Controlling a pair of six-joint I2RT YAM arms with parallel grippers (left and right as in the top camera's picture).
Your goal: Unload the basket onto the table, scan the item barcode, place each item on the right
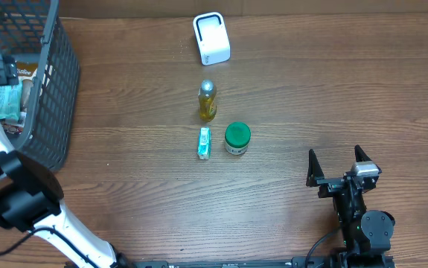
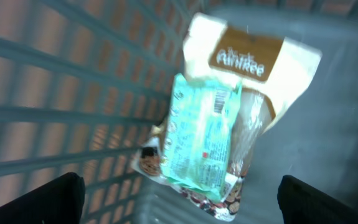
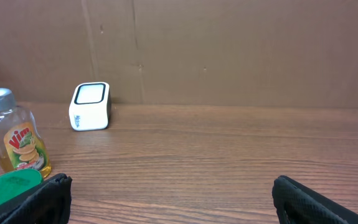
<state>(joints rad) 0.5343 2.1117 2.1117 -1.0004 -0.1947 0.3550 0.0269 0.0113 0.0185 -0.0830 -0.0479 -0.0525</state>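
A dark mesh basket (image 1: pixel 53 89) lies directly under the left tool (image 2: pixel 182 208). The wooden table (image 1: pixel 288 89) stretches ahead of the right tool (image 1: pixel 335 162), ending at a brown cardboard wall (image 3: pixel 228 50).

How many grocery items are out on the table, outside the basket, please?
3: a yellow bottle near the white scanner, a teal packet below it in the overhead view, and a green-lidded jar beside the packet. The basket holds more, partly hidden.

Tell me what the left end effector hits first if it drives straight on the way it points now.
Most likely the teal packet, lying atop a white-and-brown bag in the basket. The open left end effector points straight at it; depth is unclear.
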